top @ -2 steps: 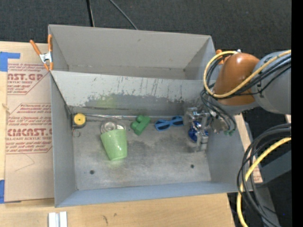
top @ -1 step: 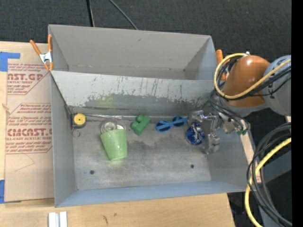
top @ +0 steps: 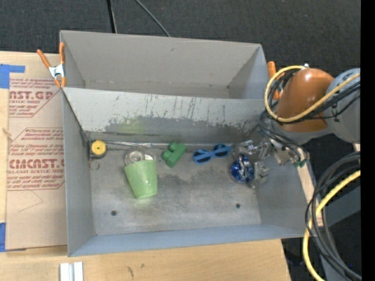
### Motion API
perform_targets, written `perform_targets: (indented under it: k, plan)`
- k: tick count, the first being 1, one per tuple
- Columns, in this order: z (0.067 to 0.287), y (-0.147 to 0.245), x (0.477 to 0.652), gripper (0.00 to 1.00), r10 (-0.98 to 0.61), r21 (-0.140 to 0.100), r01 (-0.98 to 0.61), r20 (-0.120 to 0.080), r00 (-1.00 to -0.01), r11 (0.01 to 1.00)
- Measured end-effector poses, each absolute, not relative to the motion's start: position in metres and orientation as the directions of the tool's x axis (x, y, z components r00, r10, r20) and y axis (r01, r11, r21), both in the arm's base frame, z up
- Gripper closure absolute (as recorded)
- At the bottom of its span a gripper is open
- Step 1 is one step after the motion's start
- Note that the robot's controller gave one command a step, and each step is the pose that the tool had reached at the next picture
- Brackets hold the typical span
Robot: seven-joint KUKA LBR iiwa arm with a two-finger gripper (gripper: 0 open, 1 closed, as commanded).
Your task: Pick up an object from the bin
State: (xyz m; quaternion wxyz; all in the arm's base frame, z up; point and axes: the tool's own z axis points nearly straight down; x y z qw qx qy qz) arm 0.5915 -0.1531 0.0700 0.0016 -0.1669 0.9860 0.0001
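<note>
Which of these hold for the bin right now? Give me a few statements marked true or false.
1. The light green cup lies on its side in the bin's left half. True.
2. The gripper is over the yellow round piece. False: it is at the bin's right end, next to a dark blue shiny thing; the yellow round piece lies far left, by the back wall.
3. The green block lies left of the blue two-looped piece. True.
4. The light green cup rests on the blue two-looped piece. False: they lie apart, with the green block between them.
</note>
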Motion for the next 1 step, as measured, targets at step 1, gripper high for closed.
perform_targets:
  k: [1]
  plan:
    - [0.2131, -0.1293, 0.5698, 1.00, -0.394, -0.005, -0.394, -0.009, -0.919, 0.919]
